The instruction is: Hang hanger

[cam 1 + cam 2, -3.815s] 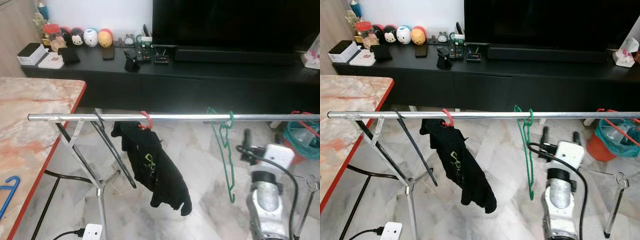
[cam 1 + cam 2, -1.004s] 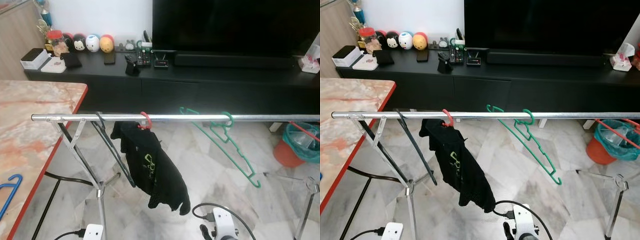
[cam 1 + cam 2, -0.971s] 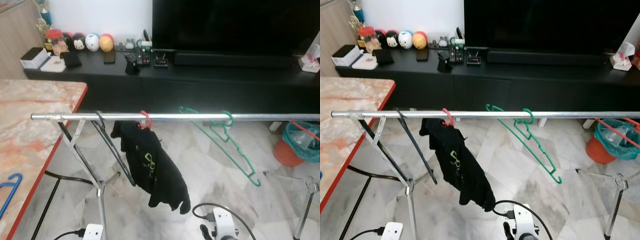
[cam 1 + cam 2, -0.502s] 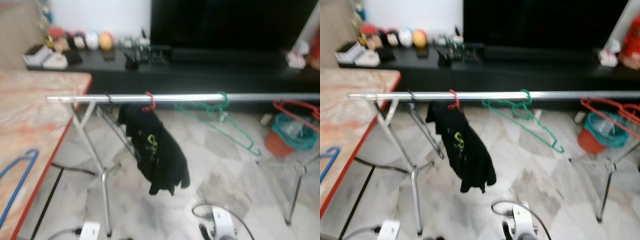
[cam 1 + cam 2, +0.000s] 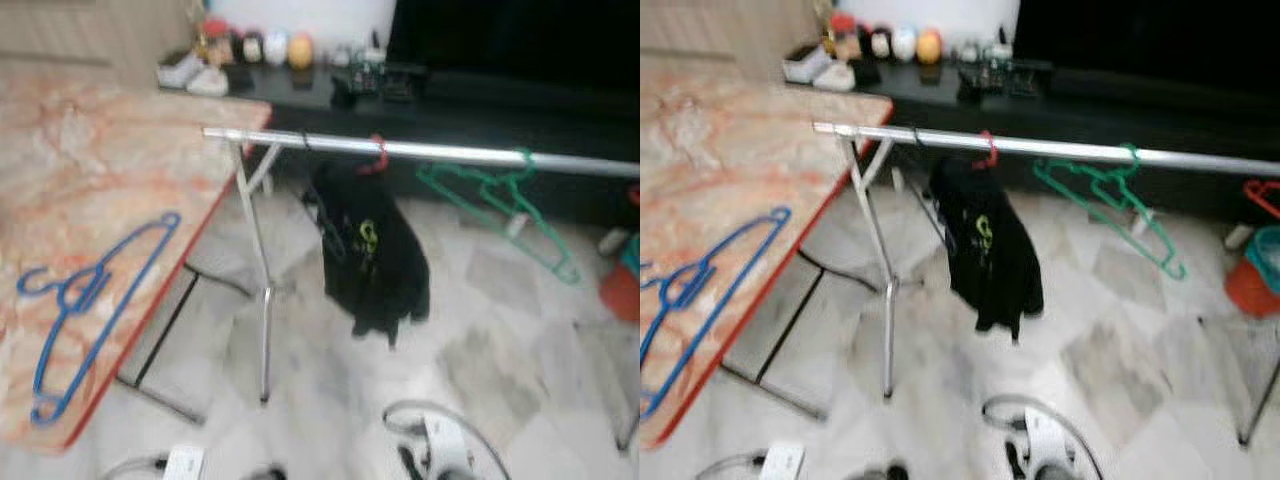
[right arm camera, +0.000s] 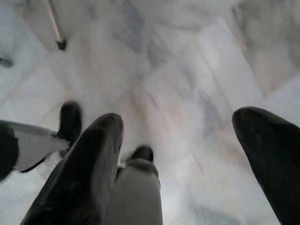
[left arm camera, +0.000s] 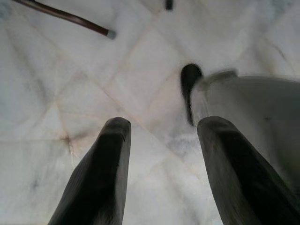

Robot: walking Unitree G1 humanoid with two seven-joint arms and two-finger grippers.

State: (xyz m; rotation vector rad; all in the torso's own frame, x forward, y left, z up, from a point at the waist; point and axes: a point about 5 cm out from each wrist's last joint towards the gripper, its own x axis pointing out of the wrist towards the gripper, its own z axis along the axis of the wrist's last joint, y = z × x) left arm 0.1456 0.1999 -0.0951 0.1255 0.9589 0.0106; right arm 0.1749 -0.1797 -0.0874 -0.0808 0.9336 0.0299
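while the head views are blurred, the layout reads clearly enough. green hanger (image 5: 497, 199) hooked on the metal rail (image 5: 440, 152) of the drying rack, tilted, body slanting down toward the robot's right. just to its left on the same rail: red hook (image 5: 377, 157) carrying a black garment (image 5: 372, 255). at the far right edge of the right eye view, another red hanger (image 5: 1262, 193) shows near the rail's end; how it hangs cannot be made out.

blue hanger (image 5: 88, 303) lies flat on the marble tabletop (image 5: 90, 160) at the robot's left, close to the red-trimmed edge, well apart from the rail. nothing touching it.

left gripper (image 7: 161, 154): fingers spread apart, nothing between them, pointing down at the marble floor (image 7: 70, 84). right gripper (image 6: 187, 159): fingers wide apart, also empty, over floor; a rack foot shows near the frame edge. both arms are moving.

judgement on progress: one hanger (green) is up; if the blue one is the next item, that part is not begun, since it is not yet grasped. remaining as i read it: approach tabletop, pick up blue hanger, carry to rail, hook it in a free stretch.
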